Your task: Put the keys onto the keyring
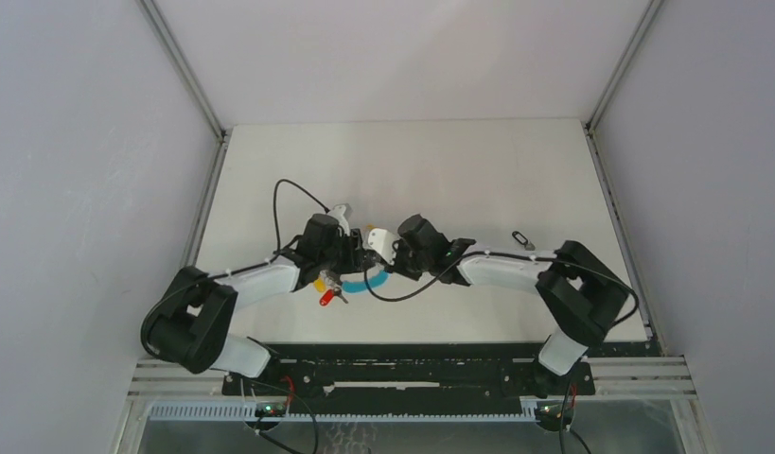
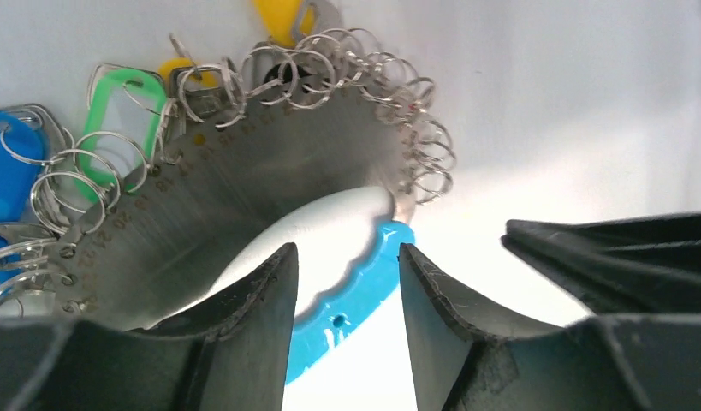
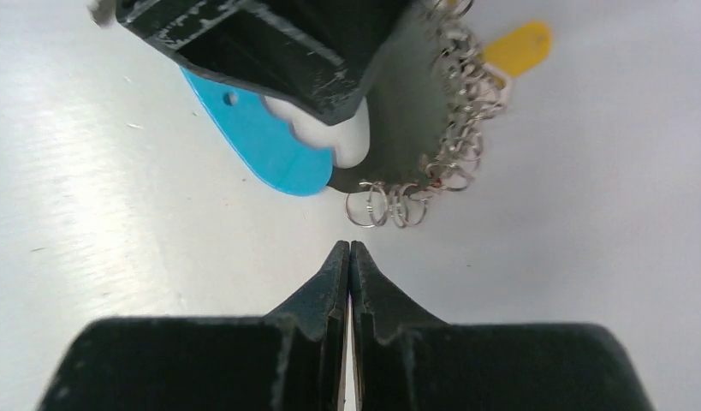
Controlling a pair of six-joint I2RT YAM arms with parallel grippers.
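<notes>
At table centre | red-tagged key (image 1: 326, 296) nearest, left of keyring (image 1: 369, 281) | left gripper (image 2: 342, 257) half-open, opening over keyring's turquoise segment (image 2: 347, 300) | right gripper (image 3: 350, 248) fully closed, empty, tips just beside rim loops (image 3: 389, 210) | yellow tag (image 1: 370, 230) farthest

In the top view the round grey keyring (image 1: 366, 284) is mostly hidden, only its turquoise arc showing, and the small dark object (image 1: 522, 238) is too small to tell, while in the left wrist view the edges cut the blue plastic key tag (image 2: 8, 158) and the yellow plastic key tag (image 2: 282, 17).
</notes>
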